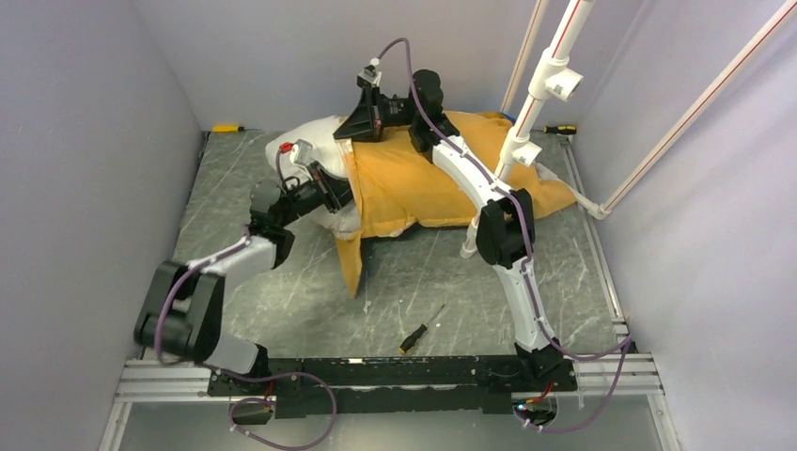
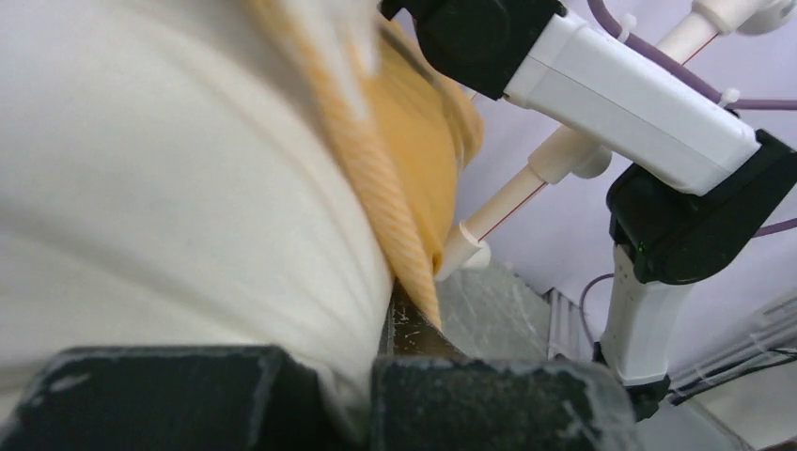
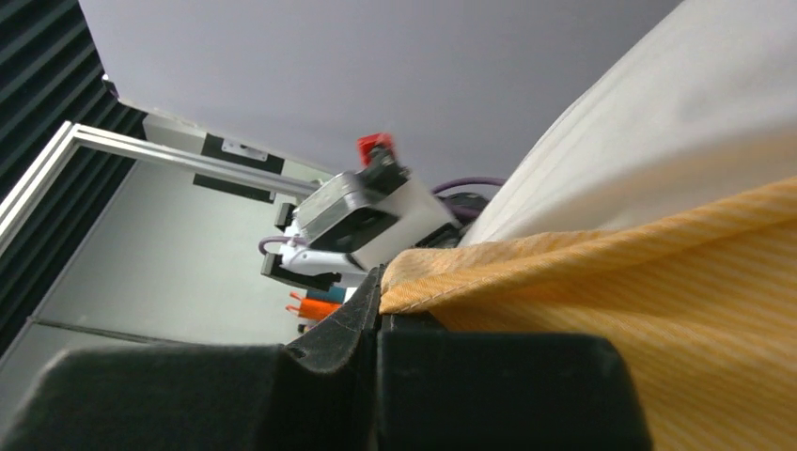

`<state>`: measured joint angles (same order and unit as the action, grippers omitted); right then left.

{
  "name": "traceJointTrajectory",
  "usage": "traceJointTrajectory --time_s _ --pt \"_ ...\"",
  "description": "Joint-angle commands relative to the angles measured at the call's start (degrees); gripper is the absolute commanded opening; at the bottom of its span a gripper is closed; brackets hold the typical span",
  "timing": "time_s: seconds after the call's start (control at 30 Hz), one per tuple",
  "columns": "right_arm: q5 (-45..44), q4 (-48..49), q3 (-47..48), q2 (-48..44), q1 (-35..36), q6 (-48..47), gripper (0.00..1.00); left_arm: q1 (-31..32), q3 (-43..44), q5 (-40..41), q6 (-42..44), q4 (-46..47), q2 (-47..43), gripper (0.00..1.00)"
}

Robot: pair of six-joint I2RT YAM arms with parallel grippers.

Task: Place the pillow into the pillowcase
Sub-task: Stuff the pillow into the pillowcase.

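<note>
The white pillow (image 1: 305, 155) lies across the back of the table, its left end bare. The pillowcase (image 1: 423, 183), orange side up, covers the rest of it. My left gripper (image 1: 344, 193) is at the case's mouth on the near side, shut on a fold of the pillow (image 2: 188, 207), which runs down between its jaws (image 2: 362, 395); the orange hem (image 2: 376, 178) hangs just beyond. My right gripper (image 1: 351, 133) is at the far side of the mouth. In the right wrist view it (image 3: 379, 324) is shut on the pillowcase's stitched hem (image 3: 564, 282), with the pillow (image 3: 658, 122) bulging above.
A black-and-yellow screwdriver (image 1: 420, 331) lies on the table near the front rail. A yellow tool (image 1: 227, 128) sits at the back left and another screwdriver (image 1: 561, 130) at the back right. A white pole stand (image 1: 540, 94) rises in front of the pillowcase. Grey walls close in on three sides.
</note>
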<state>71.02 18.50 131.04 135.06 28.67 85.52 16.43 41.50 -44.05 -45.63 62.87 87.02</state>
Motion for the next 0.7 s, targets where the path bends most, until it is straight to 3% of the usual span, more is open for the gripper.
traceJointTrajectory --time_s 0.0,0.1,0.23,0.43,0.67 --pt "-7.1 3.9 5.2 1.4 5.9 -0.7 0.0 6.4 -1.6 2.5 18.1 -22.9 -16.0 0.0" --pt "-7.5 5.3 5.4 2.9 8.2 0.4 0.0 7.7 -3.2 14.8 23.2 -32.0 -22.8 0.0" --pt "-8.2 9.1 8.4 4.7 10.7 4.9 0.0 8.4 -3.9 17.0 23.7 -30.5 -21.8 0.0" --pt "-9.6 14.6 11.8 3.6 13.8 13.0 0.0 10.7 -3.0 21.5 27.4 -16.7 -13.0 0.0" --pt "-11.9 17.1 16.2 2.4 15.0 18.3 0.0 15.7 6.8 23.3 33.6 -4.0 1.3 0.0"
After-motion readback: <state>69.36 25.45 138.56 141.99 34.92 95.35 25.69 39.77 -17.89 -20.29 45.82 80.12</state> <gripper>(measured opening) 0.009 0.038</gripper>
